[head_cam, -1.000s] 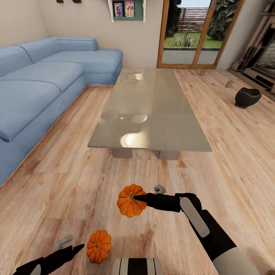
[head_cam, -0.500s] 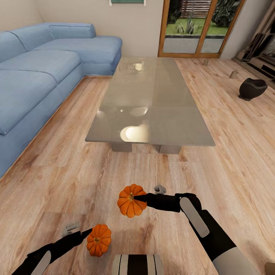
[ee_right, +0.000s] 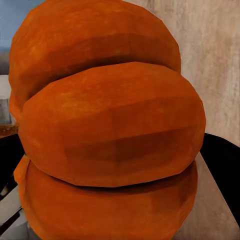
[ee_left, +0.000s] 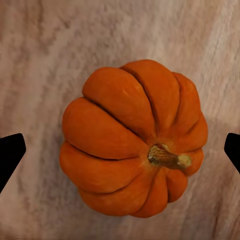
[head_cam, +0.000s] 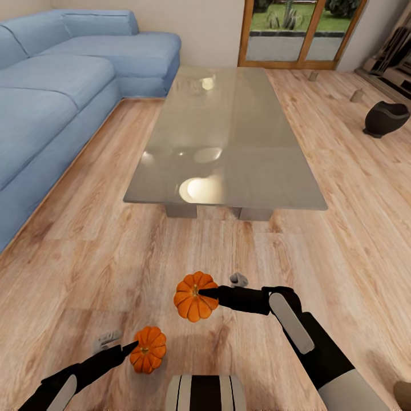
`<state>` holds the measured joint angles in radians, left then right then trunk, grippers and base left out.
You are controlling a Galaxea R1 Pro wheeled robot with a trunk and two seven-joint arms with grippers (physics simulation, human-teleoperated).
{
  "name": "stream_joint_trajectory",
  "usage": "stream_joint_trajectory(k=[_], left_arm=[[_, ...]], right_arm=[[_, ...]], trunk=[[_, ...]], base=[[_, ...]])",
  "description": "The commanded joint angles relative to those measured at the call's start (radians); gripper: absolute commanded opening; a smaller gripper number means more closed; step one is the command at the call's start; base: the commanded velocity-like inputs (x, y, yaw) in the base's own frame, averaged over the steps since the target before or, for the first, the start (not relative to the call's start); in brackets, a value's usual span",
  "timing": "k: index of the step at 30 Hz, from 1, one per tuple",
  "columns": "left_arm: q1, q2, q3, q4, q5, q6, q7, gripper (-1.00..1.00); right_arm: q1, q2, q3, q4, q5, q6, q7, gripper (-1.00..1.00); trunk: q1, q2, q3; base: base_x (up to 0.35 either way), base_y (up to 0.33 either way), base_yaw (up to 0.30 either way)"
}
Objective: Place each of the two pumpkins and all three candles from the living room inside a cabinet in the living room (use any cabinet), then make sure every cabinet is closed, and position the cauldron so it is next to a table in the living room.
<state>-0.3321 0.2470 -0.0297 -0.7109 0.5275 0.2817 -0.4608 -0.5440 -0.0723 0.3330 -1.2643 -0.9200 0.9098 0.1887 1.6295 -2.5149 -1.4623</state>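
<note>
Closest to the robot, the left tool [head_cam: 127, 347] reaches low over the wooden floor [head_cam: 85, 268], its dark fingertip touching or just short of the side of the nearer pumpkin [head_cam: 148, 349]. From the left wrist, that pumpkin [ee_left: 132, 137] sits stem-up on the boards, squarely between the two black fingertips [ee_left: 11, 154], which stand wide apart and clear of it on either side. A small grey part of this tool shows just beside its dark arm, on the side away from the pumpkin.

A little further out, the right tool [head_cam: 206, 294] holds the second pumpkin [head_cam: 195, 297] around its body, fingers wide apart on opposite sides of it. From the right wrist the orange ribs [ee_right: 110, 130] crowd right up against the camera, with dark finger edges at both sides. A small grey part of this tool shows just beyond its arm.

Past both tools stands the long glossy surface [head_cam: 222, 142] on pale blocks, nothing resting on it. Beyond the left tool's side runs a blue sofa [head_cam: 51, 97]. Far off beyond the right tool, the black cauldron [head_cam: 386, 118] sits on the floor, well apart from the surface, with two small candle-like shapes [head_cam: 357, 95] near it toward the glass doors [head_cam: 297, 34].
</note>
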Motion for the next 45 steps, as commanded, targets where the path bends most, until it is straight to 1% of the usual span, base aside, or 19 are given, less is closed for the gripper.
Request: stream_joint_trajectory(k=[1,3,5,8,15,18,28,33,41,45], left_arm=[[0.000,0.000,-0.002,-0.001,0.010,0.007,0.000,1.00],[0.000,-0.001,-0.002,-0.001,0.009,0.007,0.000,1.00],[0.000,-0.001,-0.002,-0.001,0.009,0.007,-0.001,1.00],[0.000,-0.001,-0.003,-0.001,0.007,0.007,-0.001,1.00],[0.000,-0.002,-0.003,-0.001,0.002,0.007,-0.001,1.00],[0.000,-0.003,-0.003,-0.001,0.002,0.007,-0.001,1.00],[0.000,-0.003,-0.003,-0.007,0.003,0.007,0.000,1.00],[-0.001,-0.004,-0.003,-0.014,0.010,0.007,0.000,1.00],[-0.001,-0.015,-0.004,-0.015,0.011,0.007,-0.001,1.00],[-0.001,-0.019,-0.004,-0.016,0.011,0.007,-0.001,1.00]], right_arm=[[-0.001,0.000,0.001,-0.028,0.010,0.003,0.009,-1.00],[0.002,0.000,0.000,-0.061,0.009,0.007,0.010,-1.00],[0.007,0.000,0.000,-0.120,0.008,0.013,0.013,-1.00],[0.010,0.000,0.000,-0.152,0.007,0.017,0.014,-1.00],[0.020,0.000,0.004,-0.228,-0.008,0.033,0.017,-1.00],[0.023,0.000,0.004,-0.238,-0.009,0.045,0.017,-1.00],[0.024,0.000,0.005,-0.238,-0.009,0.051,0.015,-1.00],[0.024,0.000,0.005,-0.231,-0.008,0.049,0.011,-1.00],[0.024,0.000,0.004,-0.225,-0.007,0.047,0.007,-1.00],[0.025,0.000,0.004,-0.225,-0.007,0.046,0.007,-1.00]], trunk=[[0.000,-0.001,-0.005],[0.001,-0.001,-0.012],[0.002,-0.001,-0.020],[0.003,-0.002,-0.032],[0.003,-0.002,-0.032],[0.003,-0.002,-0.032],[0.008,-0.004,-0.070],[0.008,-0.004,-0.070],[0.011,-0.006,-0.101],[0.011,-0.006,-0.101]], base=[[0.000,0.000,0.000],[0.000,0.000,0.000],[0.000,0.000,0.000],[0.000,0.000,0.000],[0.000,0.000,0.000],[0.000,0.000,0.000],[0.000,0.000,0.000],[0.000,0.000,0.000],[0.000,0.000,0.000],[0.000,0.000,0.000]])
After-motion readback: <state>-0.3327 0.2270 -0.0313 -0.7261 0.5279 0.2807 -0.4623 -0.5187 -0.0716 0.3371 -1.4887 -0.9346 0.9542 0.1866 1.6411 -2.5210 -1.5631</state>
